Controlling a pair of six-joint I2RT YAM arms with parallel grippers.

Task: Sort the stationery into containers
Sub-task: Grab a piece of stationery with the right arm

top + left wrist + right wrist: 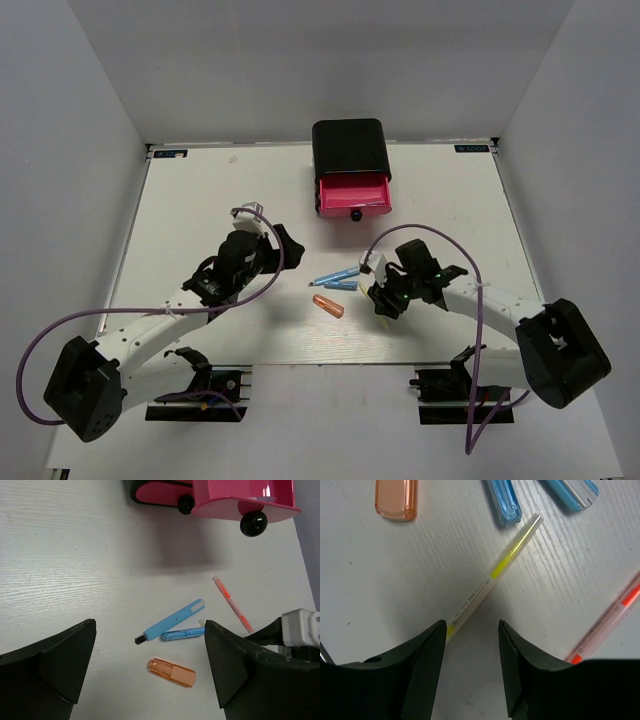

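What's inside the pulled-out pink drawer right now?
In the top view the pink drawer shows only bare pink floor, with nothing lying on it. Its rear sits under the black cabinet, so that part cannot be seen.

Two white-shelled robot arms, the left arm [150,335] and the right arm [470,300], are studded with black joint housings. Each is rooted in a bulky, angular black base block [85,388] beside a low black mounting bracket [200,385]. A thin purple cable [100,312] trails along the left arm and a matching purple lead [483,330] along the right. Seen close, the left arm's fingers [60,665] are matte black, broad and wedge-shaped with bevelled faces, and the right arm's fingers [420,665] are the same black, wedge-shaped and bevelled too.
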